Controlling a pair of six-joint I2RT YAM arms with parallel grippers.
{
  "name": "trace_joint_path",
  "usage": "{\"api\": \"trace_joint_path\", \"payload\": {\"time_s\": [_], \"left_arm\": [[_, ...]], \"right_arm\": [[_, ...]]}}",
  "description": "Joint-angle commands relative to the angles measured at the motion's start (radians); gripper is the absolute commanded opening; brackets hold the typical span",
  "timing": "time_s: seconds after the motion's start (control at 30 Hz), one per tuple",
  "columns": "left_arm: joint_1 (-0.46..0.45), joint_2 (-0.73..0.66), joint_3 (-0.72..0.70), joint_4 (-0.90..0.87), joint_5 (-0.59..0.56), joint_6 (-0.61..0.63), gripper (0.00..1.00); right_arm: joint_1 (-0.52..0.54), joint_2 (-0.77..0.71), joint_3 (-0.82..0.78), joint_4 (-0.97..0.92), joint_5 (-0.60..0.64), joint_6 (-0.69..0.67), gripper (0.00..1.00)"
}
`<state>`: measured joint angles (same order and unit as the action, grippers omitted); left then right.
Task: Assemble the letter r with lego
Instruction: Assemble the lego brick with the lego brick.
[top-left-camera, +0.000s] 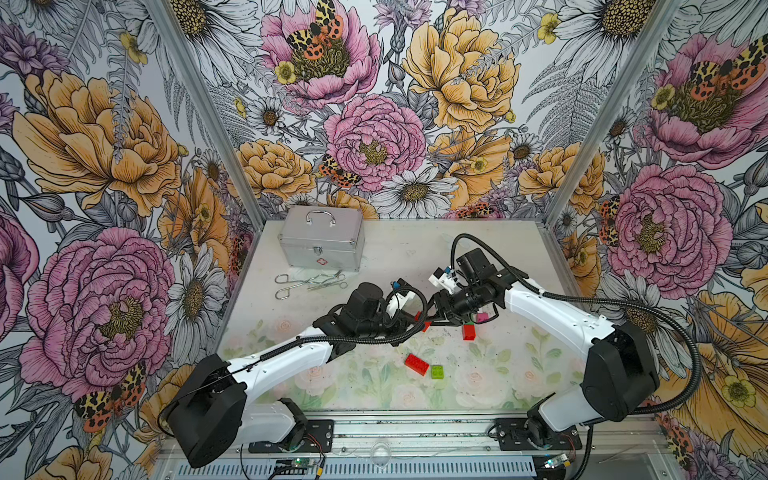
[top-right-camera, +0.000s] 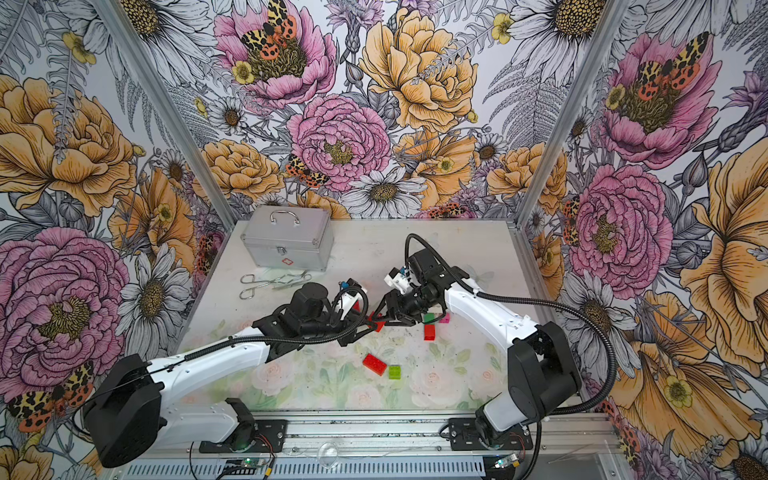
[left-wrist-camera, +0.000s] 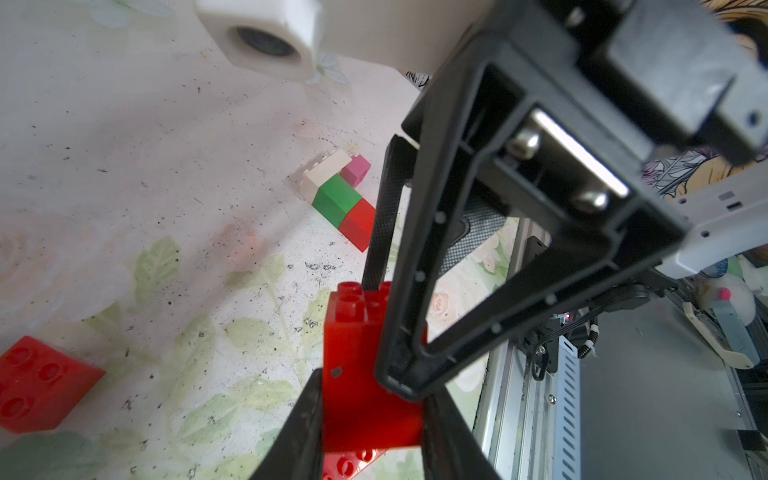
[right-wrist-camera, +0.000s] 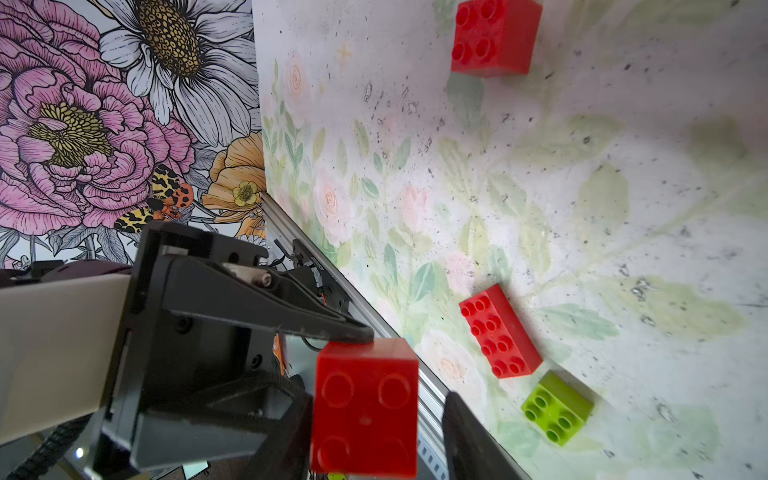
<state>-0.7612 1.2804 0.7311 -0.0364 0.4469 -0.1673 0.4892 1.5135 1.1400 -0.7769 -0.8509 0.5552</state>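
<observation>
Your left fingers (left-wrist-camera: 299, 432) are clamped on the red brick (left-wrist-camera: 353, 340), held clear of the surface (left-wrist-camera: 166, 166). Right fingers (right-wrist-camera: 461, 436) straddle it, one side gapped; centre them, seat both sides, then release left.

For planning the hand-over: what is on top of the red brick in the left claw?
The right claw straddles the red brick at its studs, one fingertip among them. Its frame covers further studs.

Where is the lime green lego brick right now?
In both top views the lime green brick lies on the table near its front middle, close beside the long red brick, on that brick's right.
</observation>
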Motion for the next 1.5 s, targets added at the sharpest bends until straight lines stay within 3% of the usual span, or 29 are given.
{"api": "trace_joint_path", "payload": {"time_s": [0.0, 0.23, 0.4, 0.5, 0.57, 0.6, 0.67, 0.7, 0.97, 1.13, 1.27, 1.47], "left_arm": [[0.010, 0.010, 0.027, 0.014, 0.046, 0.027, 0.26], [0.008, 0.008, 0.008, 0.023, 0.061, 0.020, 0.25], [0.008, 0.003, 0.000, 0.025, 0.058, 0.020, 0.25], [0.009, -0.001, -0.004, 0.024, 0.051, 0.016, 0.32], [0.011, -0.005, -0.013, 0.020, 0.039, 0.012, 0.41], [0.013, -0.009, -0.017, 0.018, 0.031, 0.007, 0.52], [0.014, -0.027, -0.039, 0.017, 0.010, -0.008, 0.78], [0.016, -0.042, -0.052, 0.019, -0.010, -0.018, 0.98], [0.064, -0.355, -0.262, 0.028, -0.221, -0.201, 0.99], [0.064, -0.594, -0.359, -0.149, -0.472, -0.339, 0.99], [0.090, -0.724, -0.397, -0.315, -0.605, -0.475, 0.99], [0.126, -0.847, -0.398, -0.538, -0.735, -0.564, 0.99]], "right_arm": [[-0.003, 0.008, 0.014, -0.006, -0.002, -0.018, 0.48], [-0.005, 0.026, 0.028, -0.004, -0.002, -0.020, 0.46], [-0.004, 0.030, 0.038, -0.007, 0.005, -0.023, 0.35], [-0.004, 0.023, 0.043, -0.006, 0.029, -0.023, 0.32], [-0.005, 0.016, 0.048, -0.009, 0.066, -0.021, 0.31], [-0.004, 0.014, 0.054, -0.014, 0.085, -0.024, 0.30], [-0.004, 0.013, 0.067, -0.033, 0.152, -0.027, 0.29], [-0.004, 0.015, 0.080, -0.050, 0.189, -0.035, 0.29], [0.032, 0.043, 0.162, -0.124, 0.490, -0.028, 0.28], [0.114, 0.107, 0.219, -0.121, 0.664, 0.006, 0.26], [0.185, 0.181, 0.279, -0.108, 0.770, 0.039, 0.24], [0.253, 0.293, 0.386, -0.082, 0.869, 0.095, 0.24]]}}
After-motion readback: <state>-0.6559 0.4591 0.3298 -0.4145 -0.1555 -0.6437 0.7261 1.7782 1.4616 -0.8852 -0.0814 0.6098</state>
